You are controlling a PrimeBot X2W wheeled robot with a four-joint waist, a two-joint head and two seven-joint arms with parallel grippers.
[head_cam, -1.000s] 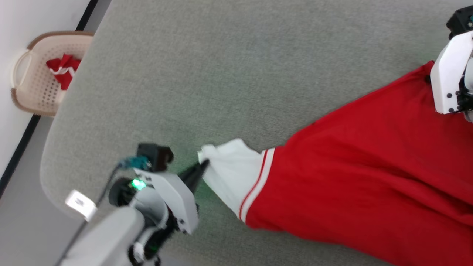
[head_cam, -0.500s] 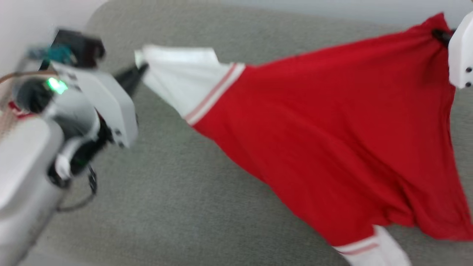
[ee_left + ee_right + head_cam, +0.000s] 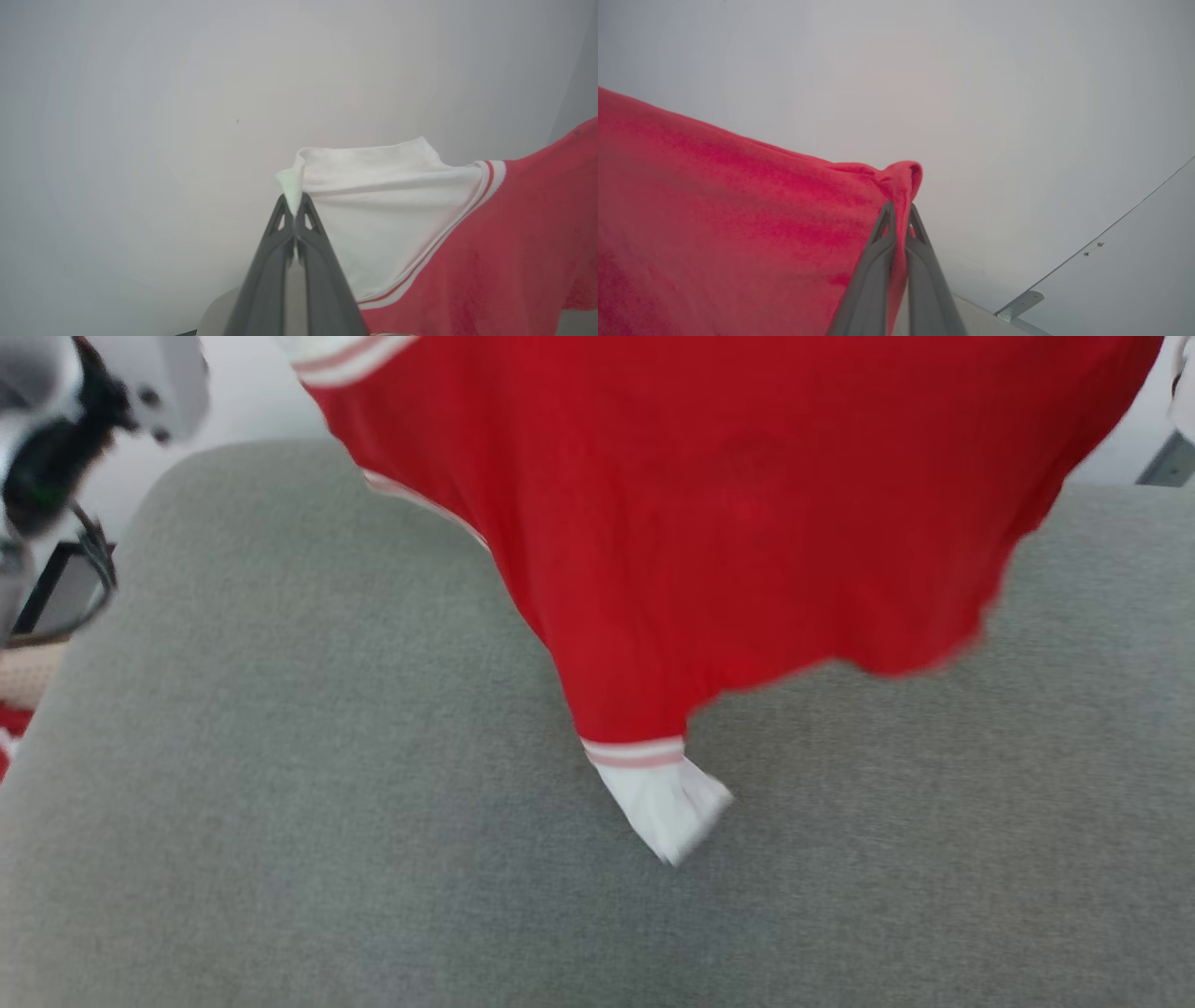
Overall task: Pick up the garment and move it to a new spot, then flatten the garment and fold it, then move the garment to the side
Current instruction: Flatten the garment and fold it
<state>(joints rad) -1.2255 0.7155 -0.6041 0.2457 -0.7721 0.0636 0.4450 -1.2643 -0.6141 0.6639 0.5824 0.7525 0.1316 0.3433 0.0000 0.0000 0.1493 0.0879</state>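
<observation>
Garment (image 3: 728, 523) is in the air in the upper centre of the head view, hanging over the grey surface (image 3: 280, 821).

Left gripper (image 3: 293, 204): closed, pinching the tip of a white sleeve (image 3: 373, 196), with a small peak of fabric poking out past the fingertips. Right gripper (image 3: 900, 211): closed on a bunched red corner of the cloth. Which corner it is cannot be told.

Reason for hold (judgement): there are two pinch points well apart, at opposite ends of the upper edge. The weight therefore pulls the cloth into one open sheet rather than a clump. This suits carrying it to a new spot and laying it flat there.

Orientation: the tensioned upper edge runs left to right across the top of the head view, and I take this as the long axis at present. The body drapes downward from it. The free sleeve (image 3: 665, 807) is the lowest part and points down toward the frame centre, slightly right. Blur prevents saying whether its tip touches the surface or hangs just above it. The red lower hem at right centre looks clear of the surface.
</observation>
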